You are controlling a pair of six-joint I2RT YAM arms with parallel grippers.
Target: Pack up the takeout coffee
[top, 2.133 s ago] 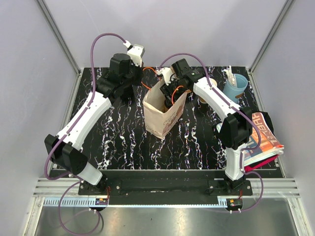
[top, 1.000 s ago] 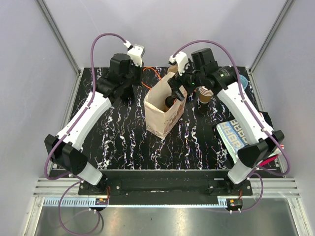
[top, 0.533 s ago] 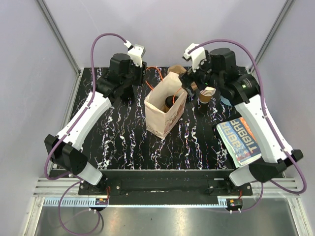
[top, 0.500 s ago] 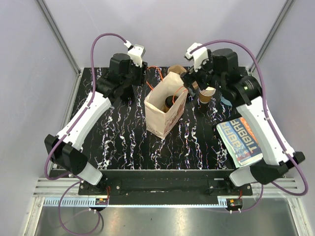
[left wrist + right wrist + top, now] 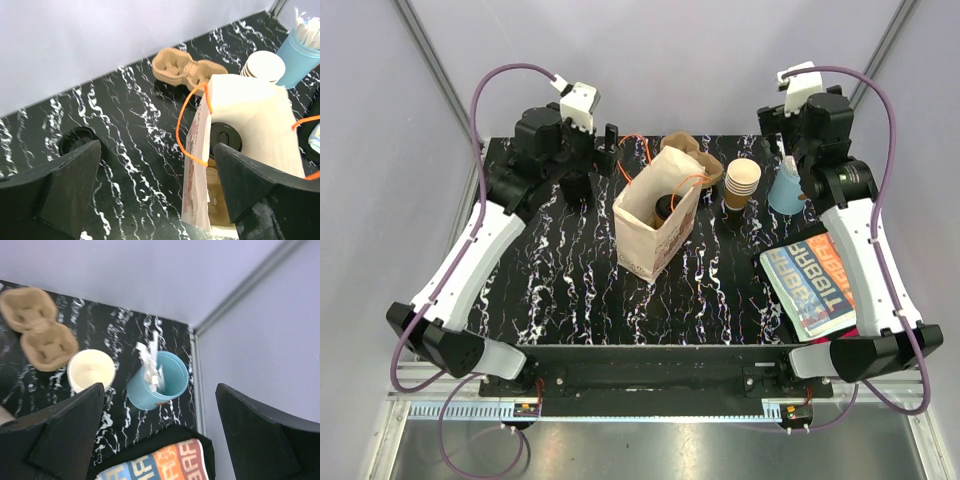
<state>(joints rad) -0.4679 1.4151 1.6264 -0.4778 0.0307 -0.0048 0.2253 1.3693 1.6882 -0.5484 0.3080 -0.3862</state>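
Observation:
The takeout coffee (image 5: 664, 208) stands inside the open paper bag (image 5: 642, 240); only its black lid (image 5: 226, 138) shows above the tan cup. My left gripper (image 5: 594, 160) hovers to the left of the bag's back corner, open, with nothing between its fingers (image 5: 75, 180). The bag's orange handle (image 5: 192, 125) hangs free in the left wrist view. My right gripper (image 5: 782, 130) is high at the back right, above the light blue cup (image 5: 159, 381), open and empty.
A stack of tan cups (image 5: 742, 181) and a pulp cup carrier (image 5: 692, 152) sit behind the bag. A stack of black lids stands left of the bag. A colourful packet on a black sleeve (image 5: 816, 280) lies at the right edge.
My left gripper has gone from shut to open and its arm has risen a little. My right arm has swung away from the bag to the back right corner.

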